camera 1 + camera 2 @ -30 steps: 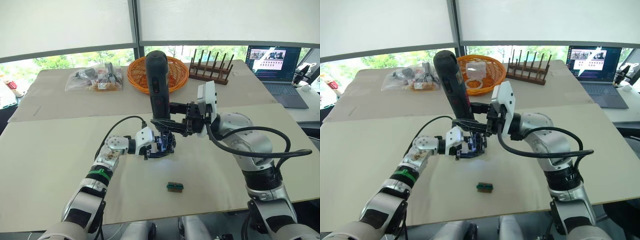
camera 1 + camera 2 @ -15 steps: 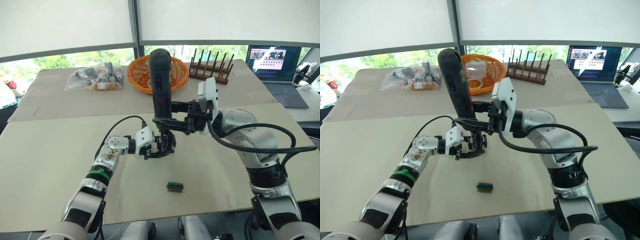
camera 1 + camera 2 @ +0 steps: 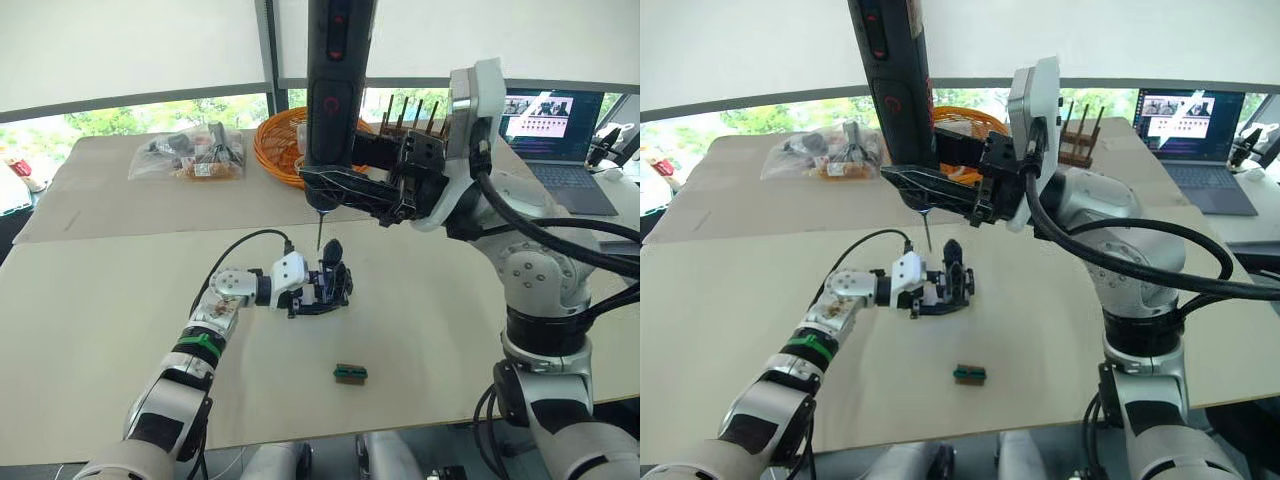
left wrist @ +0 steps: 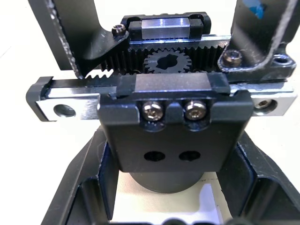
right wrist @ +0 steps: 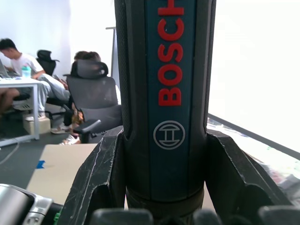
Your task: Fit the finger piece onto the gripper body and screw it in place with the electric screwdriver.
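Observation:
The gripper body point(image 3: 322, 288) is a small black assembly held just above the table, and my left gripper point(image 3: 316, 294) is shut on it. The left wrist view shows its rack, gear and a black block with two screws point(image 4: 171, 126). One pointed black finger point(image 3: 332, 252) stands up from the body; I cannot tell whether it is the finger piece. My right gripper point(image 3: 335, 185) is shut on the electric screwdriver point(image 3: 335, 90), held upright and high. The screwdriver's thin bit point(image 3: 319, 228) hangs a little above the body, not touching it.
A small green-and-brown block point(image 3: 350, 373) lies on the table in front of the body. At the back stand an orange basket point(image 3: 283, 150), a wooden rack point(image 3: 425, 128), a plastic bag of items point(image 3: 188, 158) and a laptop point(image 3: 555, 135).
My right arm has lifted the screwdriver straight up, so the bit has come off the gripper body. The blue glow at the body is gone. The left gripper has stayed put.

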Available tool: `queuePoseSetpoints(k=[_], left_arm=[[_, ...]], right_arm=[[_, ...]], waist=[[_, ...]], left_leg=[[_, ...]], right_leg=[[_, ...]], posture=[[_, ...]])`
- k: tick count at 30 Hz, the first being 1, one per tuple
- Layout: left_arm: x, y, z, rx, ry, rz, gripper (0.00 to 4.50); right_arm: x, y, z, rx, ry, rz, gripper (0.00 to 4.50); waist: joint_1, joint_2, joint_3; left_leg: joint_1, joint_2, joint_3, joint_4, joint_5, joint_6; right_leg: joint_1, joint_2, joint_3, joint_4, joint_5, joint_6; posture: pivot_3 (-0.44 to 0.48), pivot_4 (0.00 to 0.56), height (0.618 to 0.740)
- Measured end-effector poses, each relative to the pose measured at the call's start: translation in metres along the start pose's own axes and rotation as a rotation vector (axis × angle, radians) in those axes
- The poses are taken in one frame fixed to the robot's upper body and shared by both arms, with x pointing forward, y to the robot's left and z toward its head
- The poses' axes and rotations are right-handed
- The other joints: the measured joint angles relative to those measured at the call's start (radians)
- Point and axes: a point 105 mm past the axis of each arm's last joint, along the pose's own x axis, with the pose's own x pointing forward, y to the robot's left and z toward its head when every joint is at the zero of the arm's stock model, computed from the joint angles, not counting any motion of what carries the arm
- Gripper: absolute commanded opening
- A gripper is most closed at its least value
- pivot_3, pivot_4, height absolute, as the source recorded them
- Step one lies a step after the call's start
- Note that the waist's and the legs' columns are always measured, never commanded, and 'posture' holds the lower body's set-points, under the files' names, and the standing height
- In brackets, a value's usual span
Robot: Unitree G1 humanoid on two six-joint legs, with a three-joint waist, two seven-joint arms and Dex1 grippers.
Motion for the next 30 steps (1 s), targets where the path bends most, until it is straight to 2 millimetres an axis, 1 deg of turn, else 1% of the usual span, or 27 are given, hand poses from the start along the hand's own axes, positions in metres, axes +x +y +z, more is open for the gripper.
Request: queuePoseSetpoints(k=[1,2,3,6,9,11,14,15,16,19,21,22,24,27,30], left_arm=[[-0.001,0.001,-0.001,-0.002,0.01,-0.004,3.71],[-0.003,0.001,-0.002,-0.005,0.015,-0.003,4.27],[-0.006,0.001,-0.005,-0.009,0.024,-0.002,4.5],[-0.013,0.003,-0.007,-0.009,0.045,-0.001,4.5],[-0.025,0.007,-0.008,0.003,0.069,-0.002,4.5],[-0.035,0.009,-0.002,0.024,0.081,-0.018,4.5],[-0.049,0.008,0.012,0.067,0.081,-0.056,4.5],[-0.055,0.003,0.02,0.085,0.078,-0.089,4.5],[-0.059,-0.001,0.023,0.092,0.079,-0.111,4.5],[-0.067,-0.024,0.029,0.088,0.085,-0.212,4.5],[-0.069,-0.049,0.033,0.095,0.084,-0.296,4.5],[-0.069,-0.058,0.033,0.094,0.08,-0.328,4.5],[-0.068,-0.079,0.034,0.104,0.075,-0.393,4.5],[-0.064,-0.094,0.033,0.114,0.063,-0.427,4.5],[-0.057,-0.096,0.031,0.143,0.049,-0.392,4.5]], right_arm=[[0.001,0.002,0.001,0.022,-0.012,0.012,1.93],[0.001,0.003,0.002,0.036,-0.019,0.021,1.93],[0.001,0.005,0.002,0.052,-0.026,0.031,1.93],[-0.001,0.009,0.006,0.099,-0.043,0.07,1.93],[-0.003,0.018,0.007,0.145,-0.035,0.136,1.93],[-0.006,0.027,0.007,0.174,-0.012,0.202,1.93],[-0.013,0.039,0.007,0.175,0.027,0.278,1.93],[-0.017,0.044,0.005,0.178,0.037,0.296,1.93],[-0.019,0.046,0.002,0.185,0.048,0.299,1.93],[-0.027,0.05,-0.008,0.209,0.073,0.287,1.93],[-0.033,0.057,-0.017,0.206,0.092,0.276,1.93],[-0.036,0.061,-0.024,0.216,0.109,0.271,1.93],[-0.042,0.07,-0.042,0.237,0.142,0.252,1.93],[-0.045,0.078,-0.056,0.232,0.174,0.235,1.93],[-0.047,0.081,-0.062,0.177,0.178,0.205,1.93]], waist=[[-0.001,0.0,0.0],[-0.002,0.0,0.0],[-0.003,0.0,0.0],[-0.004,0.0,0.0],[-0.004,0.0,0.0],[-0.003,0.0,0.0],[-0.003,0.0,0.0],[-0.004,0.0,0.0],[-0.004,0.0,0.0],[-0.005,0.0,0.001],[-0.004,0.0,0.001],[-0.003,0.001,0.001],[0.0,0.001,0.001],[0.004,0.001,0.001],[0.013,0.001,0.001]], left_leg=[[0.0,0.0,0.0,0.0,0.0,0.0],[0.0,0.0,0.0,0.0,0.001,-0.001],[0.0,0.0,0.0,0.0,0.001,-0.002],[-0.001,0.0,0.0,0.0,0.001,-0.001],[-0.001,0.0,0.0,0.0,0.001,-0.001],[-0.001,0.0,0.0,0.0,0.0,0.0],[-0.001,0.0,0.0,0.0,-0.001,0.001],[-0.001,0.0,0.0,0.0,-0.001,0.001],[-0.001,0.0,0.0,0.0,-0.001,0.001],[-0.001,0.0,0.0,0.0,-0.001,0.001],[0.0,0.001,0.0,-0.001,-0.001,0.001],[0.0,0.001,0.0,-0.001,-0.001,0.001],[0.0,0.001,0.0,-0.001,-0.001,0.001],[0.001,0.001,0.0,0.0,-0.003,0.005],[0.005,0.001,0.0,-0.001,-0.003,0.004]], right_leg=[[0.0,0.0,0.0,0.0,0.0,0.0],[-0.001,0.0,0.0,0.0,0.0,0.0],[-0.001,0.0,0.0,0.0,0.0,0.0],[-0.001,0.0,0.0,0.0,0.0,0.0],[-0.001,0.0,0.0,0.0,0.0,0.0],[-0.001,0.0,0.0,0.0,0.0,0.0],[-0.001,-0.001,0.0,0.0,0.0,0.0],[0.0,-0.001,0.0,0.0,0.0,0.0],[0.0,-0.001,0.0,0.0,0.0,0.0],[0.0,-0.001,0.001,0.0,0.0,0.0],[0.001,0.0,0.0,-0.001,0.0,0.0],[0.001,-0.001,0.001,-0.001,0.0,0.0],[0.0,-0.001,0.0,-0.001,0.0,0.0],[0.002,-0.001,0.0,-0.001,0.0,0.0],[0.004,0.0,0.0,-0.001,0.0,0.0]], posture=[[0.0,0.15,0.74],[0.0,0.15,0.74],[0.0,0.15,0.74],[0.0,0.15,0.74],[0.0,0.15,0.74],[0.0,0.15,0.74],[0.0,0.15,0.74],[0.0,0.15,0.74],[0.0,0.15,0.74],[0.0,0.15,0.74],[0.0,0.15,0.74],[0.0,0.15,0.74],[0.0,0.15,0.74],[0.0,0.15,0.74],[0.0,0.15,0.74]])
